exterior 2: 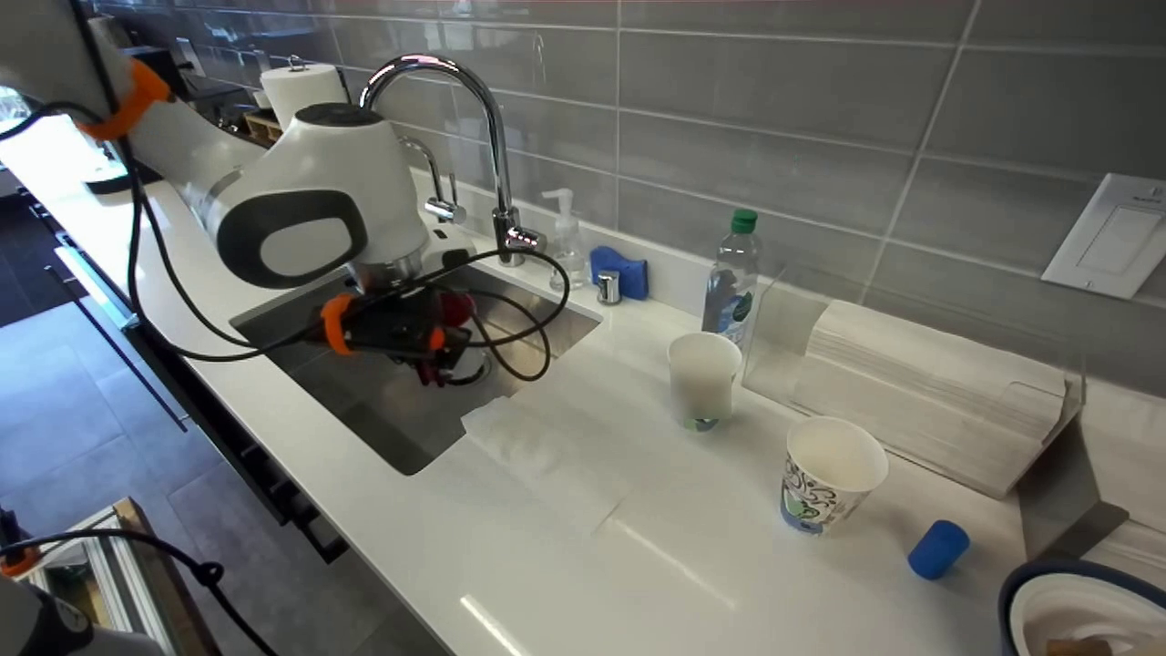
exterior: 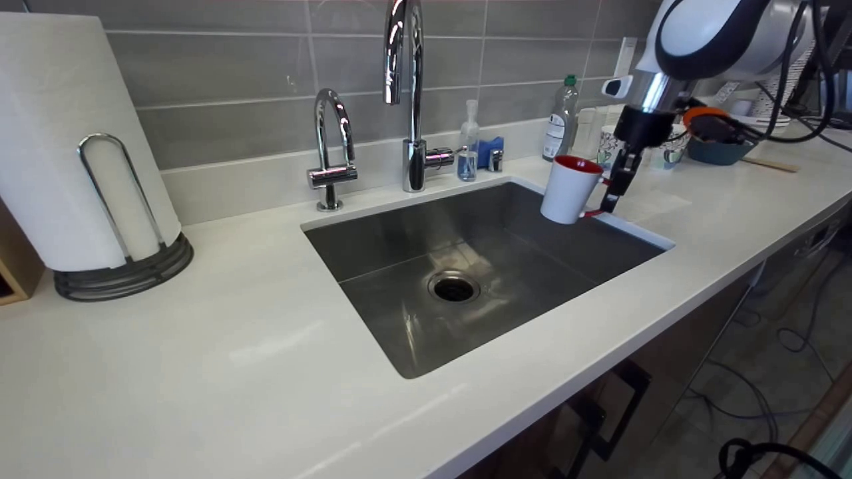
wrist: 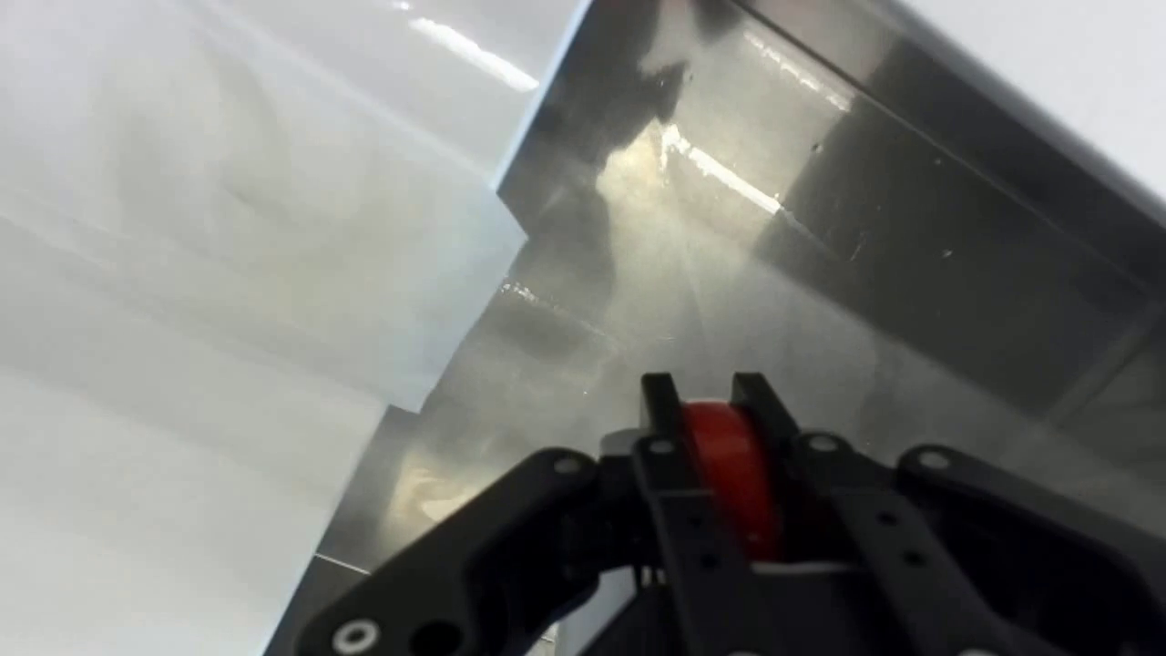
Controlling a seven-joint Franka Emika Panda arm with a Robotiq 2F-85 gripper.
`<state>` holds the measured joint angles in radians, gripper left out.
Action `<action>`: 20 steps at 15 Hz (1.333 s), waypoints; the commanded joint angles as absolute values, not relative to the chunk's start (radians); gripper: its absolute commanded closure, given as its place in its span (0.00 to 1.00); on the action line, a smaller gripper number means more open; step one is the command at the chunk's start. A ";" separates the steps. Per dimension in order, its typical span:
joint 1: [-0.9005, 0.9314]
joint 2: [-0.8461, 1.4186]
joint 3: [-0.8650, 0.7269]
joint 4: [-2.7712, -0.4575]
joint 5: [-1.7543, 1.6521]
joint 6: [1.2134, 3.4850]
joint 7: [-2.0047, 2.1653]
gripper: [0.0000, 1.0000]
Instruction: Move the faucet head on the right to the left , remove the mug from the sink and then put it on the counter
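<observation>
Closest to the wrist camera, the claw [wrist: 705, 396] pinches the mug [wrist: 729, 474] by its red handle, over the sink [exterior: 512, 266]. Two parts of the task look done, I judge: the faucet head [exterior: 415, 113] has its spout turned toward the shorter tap [exterior: 331, 175], which I take to be the left, and the mug is up off the basin floor. What remains is to carry it past the rim, set it on the counter [exterior: 279, 372] and let go. How far its base clears the rim is hard to tell.

As for how mug and claw stand to each other, the handle sits between the fingertips, and in an exterior view the white body [exterior: 564, 199] hangs just beside them on the picture's left, roughly upright, its red inside facing up. From the wrist, little more than the strip of handle between the fingers can be made out.
</observation>
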<state>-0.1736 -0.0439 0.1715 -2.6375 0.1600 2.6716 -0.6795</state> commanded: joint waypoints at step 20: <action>-0.181 -0.160 -0.256 -2.579 -0.020 2.450 -0.518 0.95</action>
<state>-0.1878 -0.2465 -0.2429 -2.6491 -0.0153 2.4188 -0.5553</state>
